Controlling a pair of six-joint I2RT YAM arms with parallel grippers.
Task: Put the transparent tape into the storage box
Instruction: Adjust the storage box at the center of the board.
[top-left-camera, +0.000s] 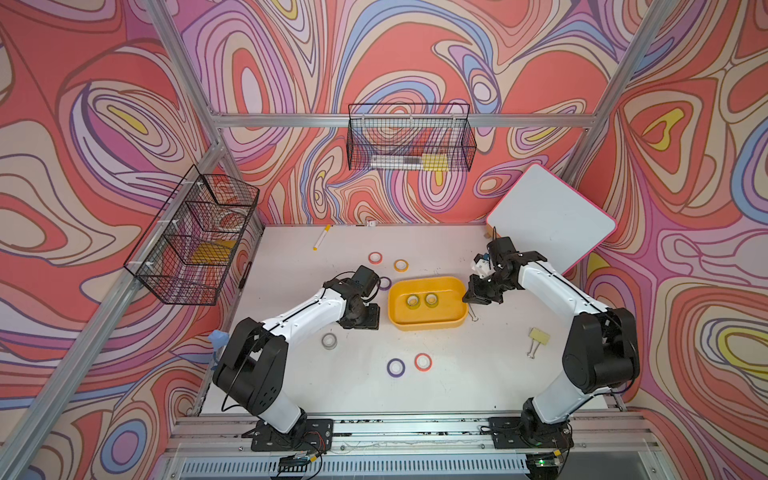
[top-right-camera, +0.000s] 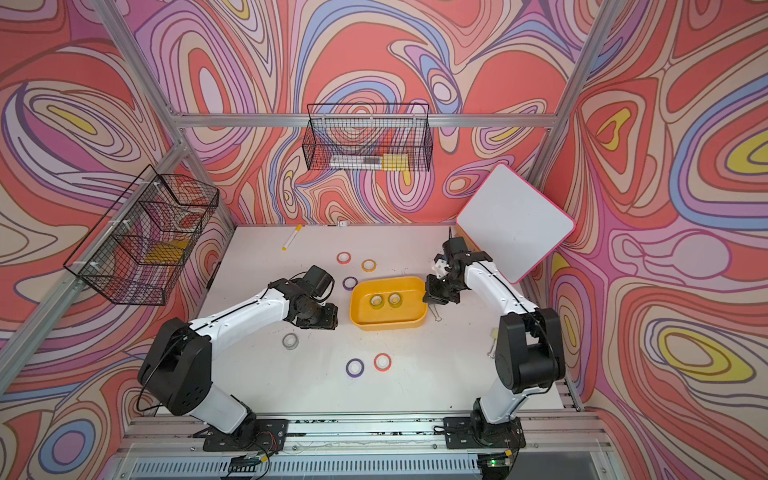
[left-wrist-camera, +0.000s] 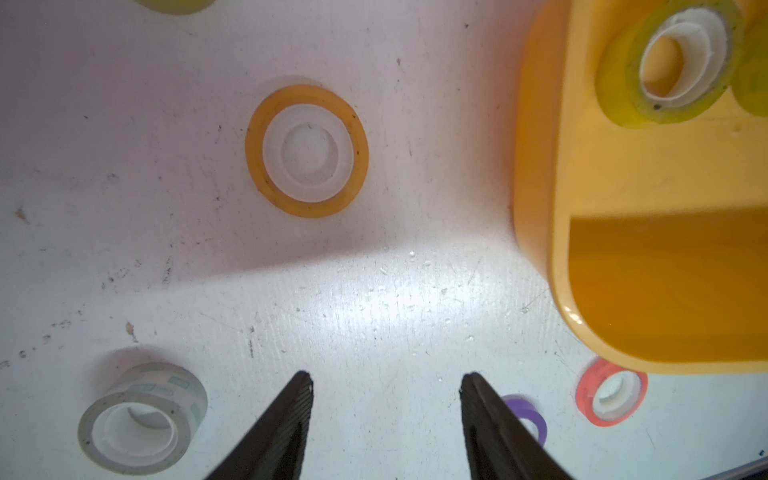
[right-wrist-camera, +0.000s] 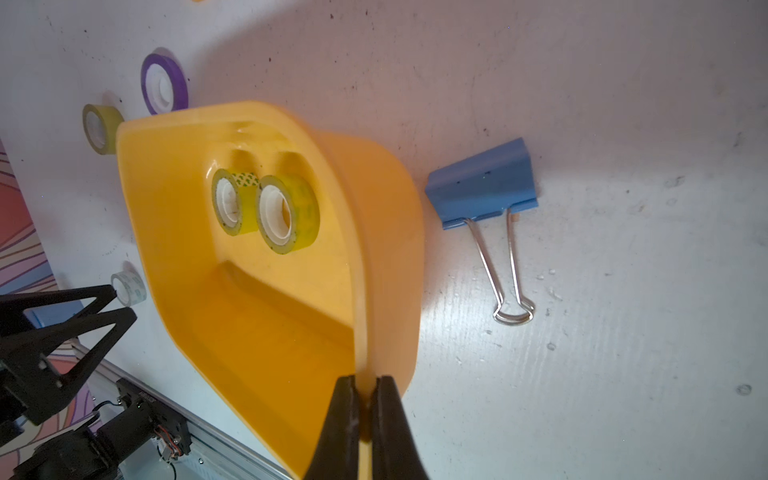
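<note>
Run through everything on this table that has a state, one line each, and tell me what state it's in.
Right end effector, shut on the storage box rim.
Left end effector, open, empty, above the table.
Storage box, upright on the table.
Transparent tape pair, flat inside the storage box.
Loose transparent tape, flat on the table, not held.
Blue binder clip, closed, lying beside the storage box.
</note>
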